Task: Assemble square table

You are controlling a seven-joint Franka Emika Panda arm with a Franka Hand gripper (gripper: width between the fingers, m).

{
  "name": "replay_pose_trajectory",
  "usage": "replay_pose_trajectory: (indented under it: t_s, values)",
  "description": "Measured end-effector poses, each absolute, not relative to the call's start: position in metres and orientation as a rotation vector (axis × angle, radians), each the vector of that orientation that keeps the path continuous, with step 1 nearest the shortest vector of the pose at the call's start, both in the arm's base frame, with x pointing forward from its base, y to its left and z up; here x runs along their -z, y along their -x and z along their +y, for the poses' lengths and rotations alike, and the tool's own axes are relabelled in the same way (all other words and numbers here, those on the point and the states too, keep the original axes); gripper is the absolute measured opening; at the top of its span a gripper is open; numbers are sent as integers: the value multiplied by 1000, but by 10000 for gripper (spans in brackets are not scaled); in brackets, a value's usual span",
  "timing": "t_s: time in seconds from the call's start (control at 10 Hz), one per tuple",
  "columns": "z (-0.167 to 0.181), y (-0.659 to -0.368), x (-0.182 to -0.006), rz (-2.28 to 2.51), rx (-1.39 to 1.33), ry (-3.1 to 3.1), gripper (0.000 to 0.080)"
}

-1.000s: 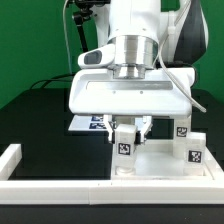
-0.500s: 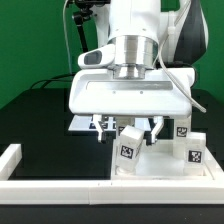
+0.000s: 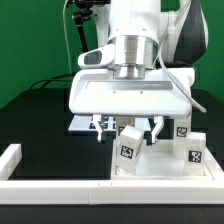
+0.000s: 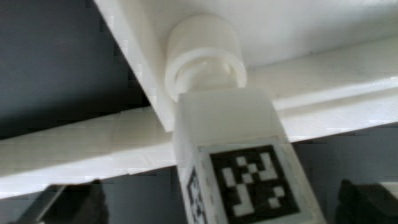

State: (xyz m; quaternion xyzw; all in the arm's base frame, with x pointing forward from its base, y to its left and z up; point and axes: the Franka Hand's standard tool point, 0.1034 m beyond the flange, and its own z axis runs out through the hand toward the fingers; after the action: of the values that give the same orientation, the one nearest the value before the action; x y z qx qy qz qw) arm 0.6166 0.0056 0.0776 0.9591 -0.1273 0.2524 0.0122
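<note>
We see gripper point(image 3: 128, 127) w/ fingers now apart, leg point(image 3: 129, 150) freed, tilted, near table's front edge rail point(image 3: 110, 188); regrasp likely next.

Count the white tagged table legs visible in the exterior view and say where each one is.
4: one leg tilted below the hand, one standing behind it, two legs standing at the exterior view's right. Others may be hidden behind the arm.

- No words, brand names or numbers can be read anywhere.
- Only black-and-white square marker tags show: one on the tilted leg point(image 3: 129, 146), also seen in the wrist view point(image 4: 237, 170).
- The leg behind the tilted one and two more legs point(image 3: 195, 150) on the exterior view's right each carry one.
- The marker board point(image 3: 86, 123) shows tags, partly hidden.
</note>
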Motion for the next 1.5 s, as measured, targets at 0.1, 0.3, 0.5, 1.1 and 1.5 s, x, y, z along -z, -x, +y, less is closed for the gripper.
replay_pose_trajectory:
  t_s: [0.1, 0.3, 0.5, 1.1, 1.5]
  values:
    - [6, -616, -77, -401, -758, -3001, 649]
    - [11, -623, -87, -427, -592, -3073, 649]
    - [10, -631, -91, -456, -462, -3120, 649]
    - [2, -628, -76, -517, 162, -3201, 649]
    - [2, -628, -76, -746, 175, -3148, 442]
